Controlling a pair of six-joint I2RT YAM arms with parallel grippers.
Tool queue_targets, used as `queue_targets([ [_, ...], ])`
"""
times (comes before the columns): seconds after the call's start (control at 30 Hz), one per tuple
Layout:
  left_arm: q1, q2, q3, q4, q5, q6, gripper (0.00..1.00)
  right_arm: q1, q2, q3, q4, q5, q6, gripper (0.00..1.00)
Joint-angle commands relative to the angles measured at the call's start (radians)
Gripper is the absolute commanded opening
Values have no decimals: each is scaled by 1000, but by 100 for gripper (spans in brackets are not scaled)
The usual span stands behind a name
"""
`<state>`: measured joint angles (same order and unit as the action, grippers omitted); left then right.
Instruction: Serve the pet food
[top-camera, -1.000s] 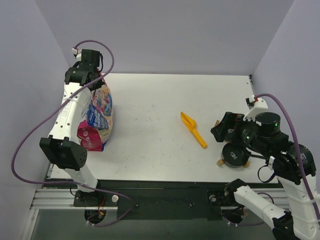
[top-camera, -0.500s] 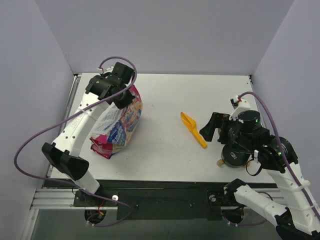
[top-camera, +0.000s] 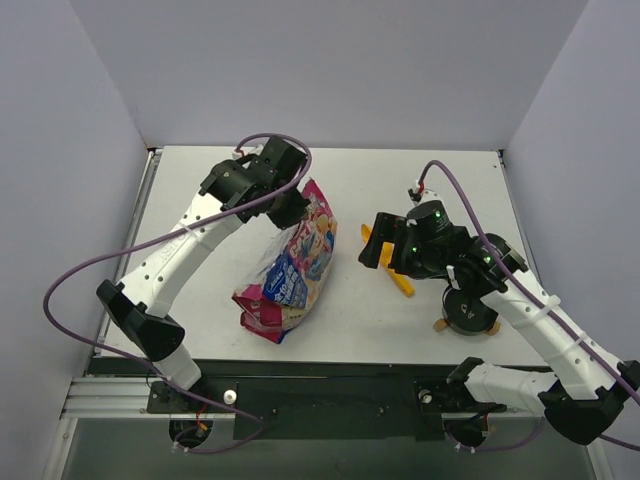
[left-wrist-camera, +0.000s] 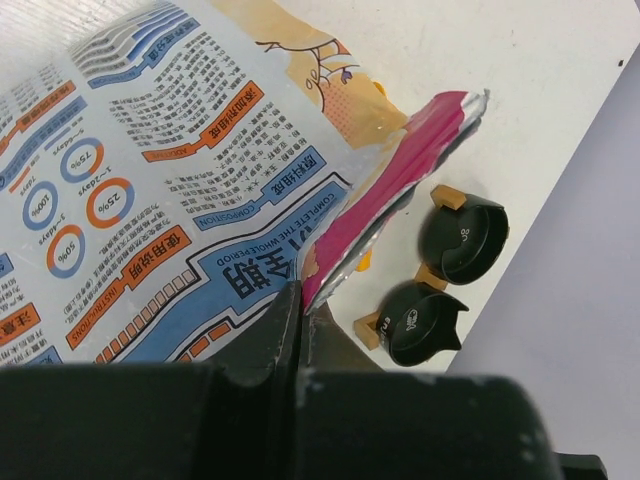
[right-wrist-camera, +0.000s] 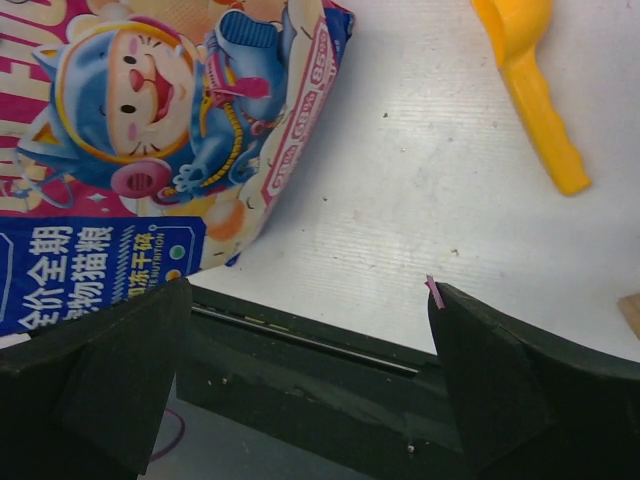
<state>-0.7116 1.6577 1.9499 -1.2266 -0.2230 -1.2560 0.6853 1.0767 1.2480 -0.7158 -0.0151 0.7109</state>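
No kibble shows; any pet food is hidden inside the pink-and-blue cartoon bag (top-camera: 292, 270). My left gripper (top-camera: 290, 205) is shut on the bag's top edge and the bag hangs tilted near the table's middle. In the left wrist view the jaws (left-wrist-camera: 300, 300) pinch the pink sealed edge of the bag (left-wrist-camera: 180, 190). My right gripper (top-camera: 372, 255) is open and empty, over the yellow scoop (top-camera: 400, 280), just right of the bag. The right wrist view shows its spread jaws (right-wrist-camera: 310, 290), the bag (right-wrist-camera: 150, 130) at the upper left and the scoop (right-wrist-camera: 530, 80) at the upper right.
A black bowl on a wooden stand (top-camera: 468, 312) sits at the near right. The left wrist view shows two such bowls (left-wrist-camera: 463, 238) (left-wrist-camera: 420, 325) side by side. The table's black front rail (right-wrist-camera: 330, 350) lies below the right gripper. Purple walls enclose the table.
My left arm has carried the bag from the far left to the table's middle. My right gripper has swung left from the bowl to over the scoop.
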Motion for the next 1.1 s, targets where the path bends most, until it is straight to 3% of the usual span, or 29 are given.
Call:
queue_targets([
  [0.0,1,-16,119,240,43,-82,0,54,38,88,24,113,99,98],
  [0.13,15,2,127,286,105,76,2,59,66,90,27,122,133,98],
  [0.3,35,-36,118,292,180,312,50,82,81,106,52,136,153,96],
  [0.33,37,-51,121,285,182,340,66,83,84,110,58,136,162,95],
  [0.4,35,-76,133,259,183,450,75,88,91,117,75,136,168,94],
  [0.6,28,-206,69,194,152,570,67,117,107,139,96,152,203,84],
  [0.7,29,-256,23,170,155,596,49,143,120,165,98,188,211,81],
  [0.77,28,-280,7,161,154,609,43,154,124,169,102,196,211,81],
  [0.9,29,-280,-6,124,172,647,55,163,129,163,111,198,211,80],
  [1.07,5,-248,3,81,201,682,56,172,127,157,111,198,206,79],
])
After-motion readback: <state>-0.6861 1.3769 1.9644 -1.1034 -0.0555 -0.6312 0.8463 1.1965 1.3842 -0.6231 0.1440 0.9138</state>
